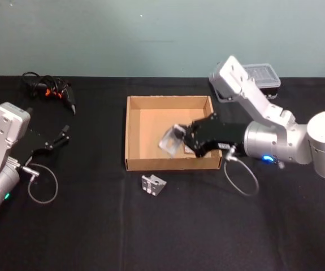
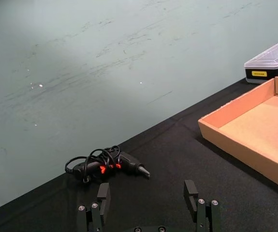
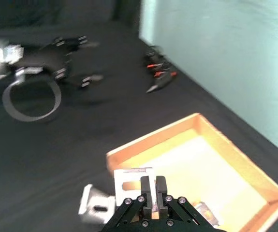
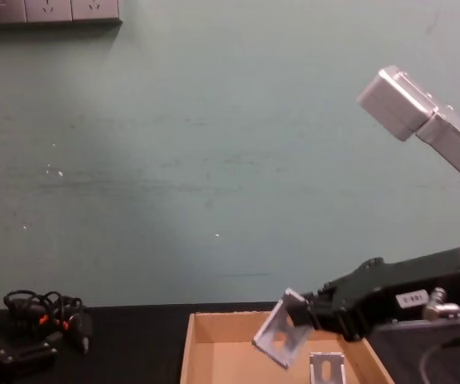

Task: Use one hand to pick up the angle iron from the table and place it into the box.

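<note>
- The right gripper (image 1: pixel 186 139), reaching in from the right, pinches the angle iron (image 1: pixel 170 139) and holds it tilted in the air over the box (image 1: pixel 168 164). The piece hangs above the near middle part of the floor, clear of the walls.
- The step in hand reads as the delivery: the pick is done, the release is not.
- The next move, on this reading, calls for a short descent toward the cardboard floor, then a parting of the fingers so the piece settles flat — away from what looks like another bracket (image 4: pixel 327 368) lying inside.
- A second angle iron (image 1: pixel 153 184) lies on the table (image 1: pixel 94 226), just in front of the box's near wall.
- The left gripper (image 1: pixel 60 137) sits parked at the far left — fingers spread, holding nothing.
</note>
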{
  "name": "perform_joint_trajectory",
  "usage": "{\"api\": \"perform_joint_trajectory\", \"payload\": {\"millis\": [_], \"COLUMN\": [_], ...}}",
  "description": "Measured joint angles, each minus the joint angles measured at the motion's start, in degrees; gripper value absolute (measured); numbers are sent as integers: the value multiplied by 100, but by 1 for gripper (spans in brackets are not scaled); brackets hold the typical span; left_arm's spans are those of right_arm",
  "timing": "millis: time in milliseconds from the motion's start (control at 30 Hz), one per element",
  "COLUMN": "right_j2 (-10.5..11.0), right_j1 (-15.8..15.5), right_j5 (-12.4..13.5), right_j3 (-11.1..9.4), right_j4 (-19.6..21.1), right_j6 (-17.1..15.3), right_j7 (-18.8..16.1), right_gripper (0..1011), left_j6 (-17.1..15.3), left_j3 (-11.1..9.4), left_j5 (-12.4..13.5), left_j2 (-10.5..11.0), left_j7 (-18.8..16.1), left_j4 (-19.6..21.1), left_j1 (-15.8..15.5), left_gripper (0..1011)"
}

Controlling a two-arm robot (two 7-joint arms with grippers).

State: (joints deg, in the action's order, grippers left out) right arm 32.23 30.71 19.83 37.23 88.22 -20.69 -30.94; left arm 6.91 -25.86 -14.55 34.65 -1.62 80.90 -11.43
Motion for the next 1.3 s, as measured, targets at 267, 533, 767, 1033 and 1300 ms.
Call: {"api": "perform_joint_trajectory", "payload": {"millis": [267,533,767,1033,1300], "right_j2": [-570,-1058,-1335,-1513,-1557], "right_j1": [-74,36,159,235,259], "right_j5": [28,-86,-235,-421,-580], "right_j3": [-248,-290,-283,-265,-249], "right_j4": [-427,-1077,-1555,-1916,-2041], "right_j6": [-107,-93,-73,-106,-174], "right_j7": [546,723,786,817,773], "right_gripper": [74,75,75,74,74], "left_j6": [0,0,0,0,0], "left_j3": [0,0,0,0,0], "left_j5": [0,0,0,0,0], "left_j2": [0,0,0,0,0], "left_j7": [0,0,0,0,0], "left_j4": [0,0,0,0,0], "left_j1": [0,0,0,0,0], "left_gripper": [1000,1000,1000,1000,1000]}}
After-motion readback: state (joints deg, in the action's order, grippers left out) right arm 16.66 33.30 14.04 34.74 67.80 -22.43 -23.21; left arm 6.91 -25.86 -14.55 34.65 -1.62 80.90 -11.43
